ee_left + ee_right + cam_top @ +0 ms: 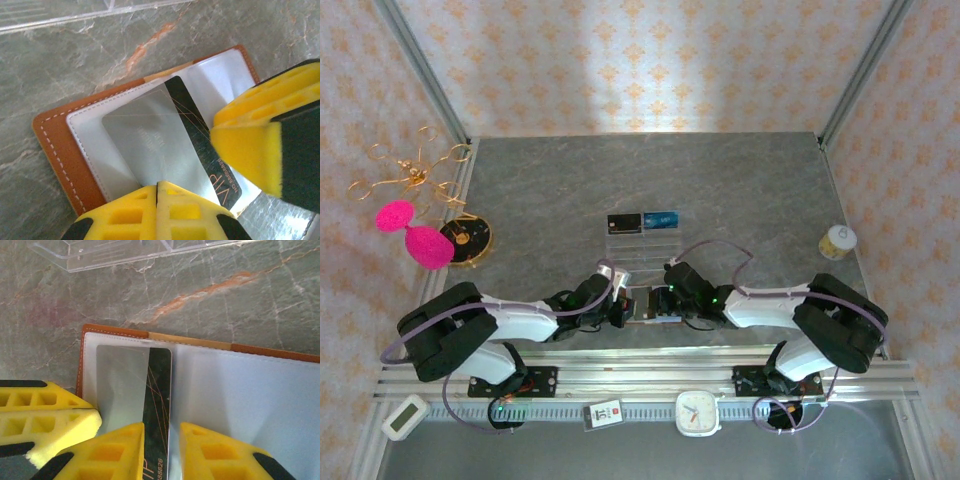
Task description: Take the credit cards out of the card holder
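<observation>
Grey marbled tabletop (740,180) ran between walls of pale patterned paper, and the two arms met at its near edge. The card holder (642,304) lay open and flat there, between the two wrists, its brown leather rim framing pale inner pockets.

A dark card (155,145) with thin gold lines sat in the pocket at a slant, glare over much of its face. The left gripper (157,200) was closed, its yellow pads pressed together with nothing seen between them, the tips just over the near edge of that card. I could not tell whether they pressed on it.

The right gripper (162,429) came from the other side. Its jaws stood a little apart, and the card's long edge ran into the gap between them, the card lying flat on the wallet rather than pinched. One finger of the left gripper sat just beside it, on the holder's outer leaf.

Farther out, well apart from both grippers, the far end of a clear tray (640,252) held a black card (623,222) and a blue card (661,219) side by side.
</observation>
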